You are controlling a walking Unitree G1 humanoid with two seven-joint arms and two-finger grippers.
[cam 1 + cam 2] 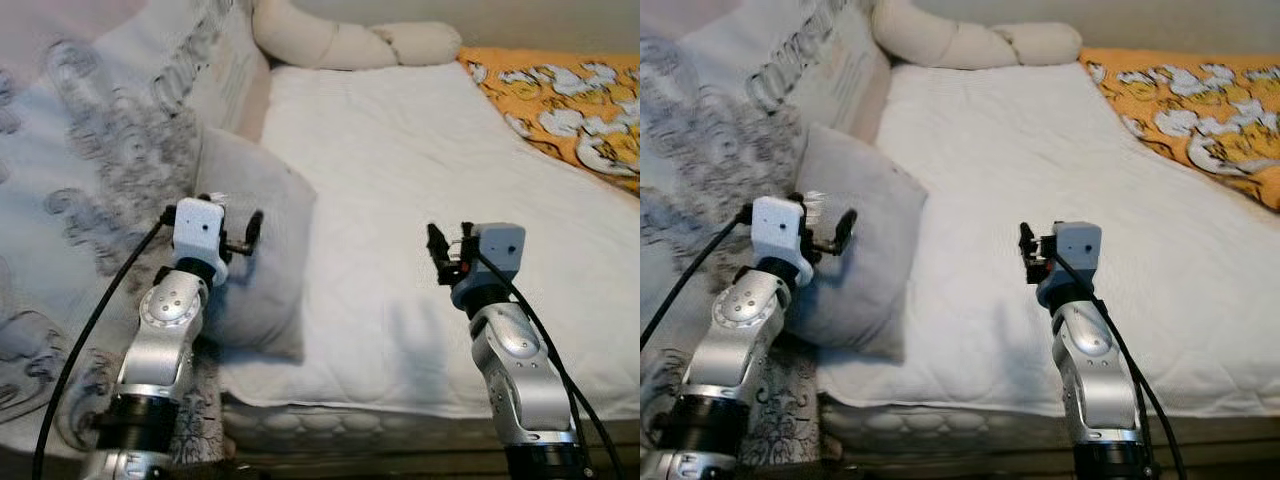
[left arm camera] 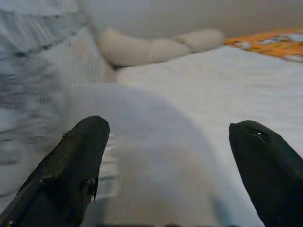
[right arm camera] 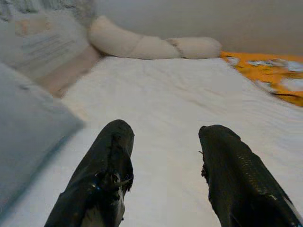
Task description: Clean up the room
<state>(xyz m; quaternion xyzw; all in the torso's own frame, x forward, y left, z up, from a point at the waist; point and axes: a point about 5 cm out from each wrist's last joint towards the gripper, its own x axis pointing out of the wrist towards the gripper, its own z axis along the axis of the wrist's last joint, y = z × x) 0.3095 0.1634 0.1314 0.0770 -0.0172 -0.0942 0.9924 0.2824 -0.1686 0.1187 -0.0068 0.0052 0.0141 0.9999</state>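
The soft grey square pillow lies just ahead of the left gripper; fingers spread wide, empty. The right gripper hovers over the white quilted mattress, parted, farther off.

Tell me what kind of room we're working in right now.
Most likely a bedroom: a bed with a white quilted mattress cover, a grey square pillow and a long cream bolster along the wall.

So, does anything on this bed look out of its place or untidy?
Yes. The grey pillow lies tilted at the left edge of the white mattress, near the foot, overhanging it. The orange blanket sits flat at the right. The left gripper is open before the pillow.
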